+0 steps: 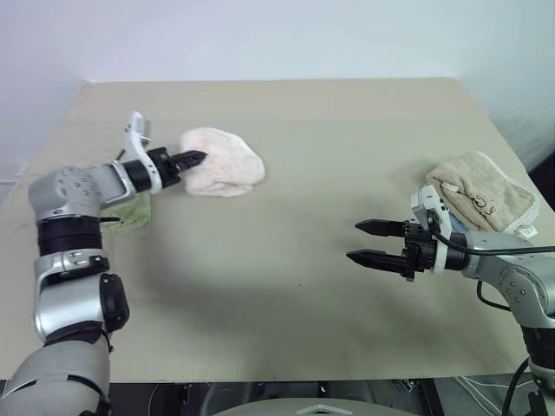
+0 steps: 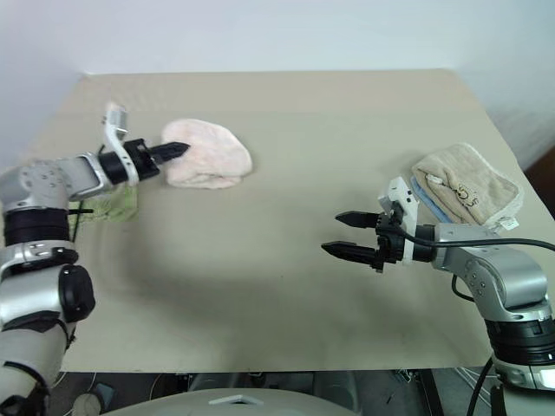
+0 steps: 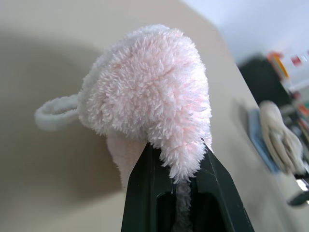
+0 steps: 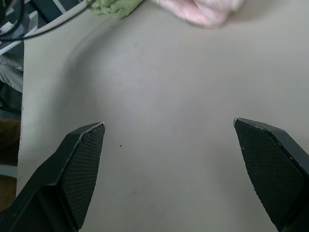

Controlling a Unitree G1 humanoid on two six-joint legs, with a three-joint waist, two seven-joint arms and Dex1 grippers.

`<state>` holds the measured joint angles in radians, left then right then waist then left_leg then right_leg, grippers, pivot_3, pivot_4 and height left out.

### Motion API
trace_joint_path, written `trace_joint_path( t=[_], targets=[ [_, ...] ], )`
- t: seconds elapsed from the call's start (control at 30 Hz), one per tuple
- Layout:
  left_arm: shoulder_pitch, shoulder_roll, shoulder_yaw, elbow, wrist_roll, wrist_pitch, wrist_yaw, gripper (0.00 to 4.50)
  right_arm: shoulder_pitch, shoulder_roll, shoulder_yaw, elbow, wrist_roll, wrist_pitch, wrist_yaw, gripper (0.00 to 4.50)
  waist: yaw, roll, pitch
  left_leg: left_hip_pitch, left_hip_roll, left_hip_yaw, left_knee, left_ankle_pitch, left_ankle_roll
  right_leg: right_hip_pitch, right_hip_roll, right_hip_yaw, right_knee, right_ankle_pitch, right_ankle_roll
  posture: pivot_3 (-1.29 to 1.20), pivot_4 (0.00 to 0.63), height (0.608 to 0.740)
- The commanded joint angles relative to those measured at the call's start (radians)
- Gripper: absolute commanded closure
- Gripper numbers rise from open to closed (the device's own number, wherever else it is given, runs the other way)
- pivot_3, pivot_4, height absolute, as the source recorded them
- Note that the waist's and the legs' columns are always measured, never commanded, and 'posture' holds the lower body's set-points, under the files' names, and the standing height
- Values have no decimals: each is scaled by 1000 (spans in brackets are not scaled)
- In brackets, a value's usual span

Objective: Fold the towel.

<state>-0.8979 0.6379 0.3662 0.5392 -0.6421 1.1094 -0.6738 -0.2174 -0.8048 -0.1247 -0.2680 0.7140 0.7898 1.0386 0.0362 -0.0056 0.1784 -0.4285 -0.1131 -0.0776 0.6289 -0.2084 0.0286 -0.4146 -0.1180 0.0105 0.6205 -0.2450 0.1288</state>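
Left wrist view: my left gripper (image 3: 179, 166) pinches a fold of the pink towel (image 3: 149, 92), fingers clamped tight on the fluffy cloth
Towel: bunched at my left fingertips, its bulk just beyond them on the table (image 1: 286, 260)
Right gripper (image 1: 366, 242): spread wide, gripping nothing, well apart from towel
Beige towel (image 1: 481, 195): behind my right gripper
Green towel (image 2: 117, 204): under my left forearm

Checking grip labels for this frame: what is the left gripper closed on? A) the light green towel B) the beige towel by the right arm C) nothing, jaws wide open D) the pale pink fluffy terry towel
D. The left gripper has its two black fingers pinched on a fold of the pale pink fluffy terry towel; the light green towel lies under that arm on the table.
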Motion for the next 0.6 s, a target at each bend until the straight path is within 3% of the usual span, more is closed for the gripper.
trace_joint_path(
  t=[0.03, 0.23, 0.37, 0.6],
  targets=[
    [-28, 77, 102, -23, -42, 13, 18, 4484, -5, -9, -11, -10, 8, -12, 14, 0, -2, 0, 0, 0, 0, 0, 0, 0, 0, 0, 0, 0, 0, 0, 0, 0, 150, 728],
    [-34, 180, 206, 3, -66, 41, 49, 4484, -16, -3, 4, 3, 2, -14, 23, 0, 0, -2, 1, 0, 0, 0, 0, 0, 0, -1, 0, 0, 2, 0, 0, 0, 150, 728],
    [54, 233, 362, -20, -89, 56, 137, 4484, -29, 2, 19, 18, -2, -19, 31, 0, -7, -2, 1, 0, 0, 1, 0, 0, 0, -3, 0, 1, 5, 0, 0, 0, 150, 728],
    [308, 73, 686, -259, -196, 127, 387, 4484, -23, -5, 25, 26, -2, -22, 48, 0, -24, -2, 0, 0, 0, 1, 0, 0, 0, -5, -1, 4, 9, 0, 0, 0, 150, 728]
  ],
)
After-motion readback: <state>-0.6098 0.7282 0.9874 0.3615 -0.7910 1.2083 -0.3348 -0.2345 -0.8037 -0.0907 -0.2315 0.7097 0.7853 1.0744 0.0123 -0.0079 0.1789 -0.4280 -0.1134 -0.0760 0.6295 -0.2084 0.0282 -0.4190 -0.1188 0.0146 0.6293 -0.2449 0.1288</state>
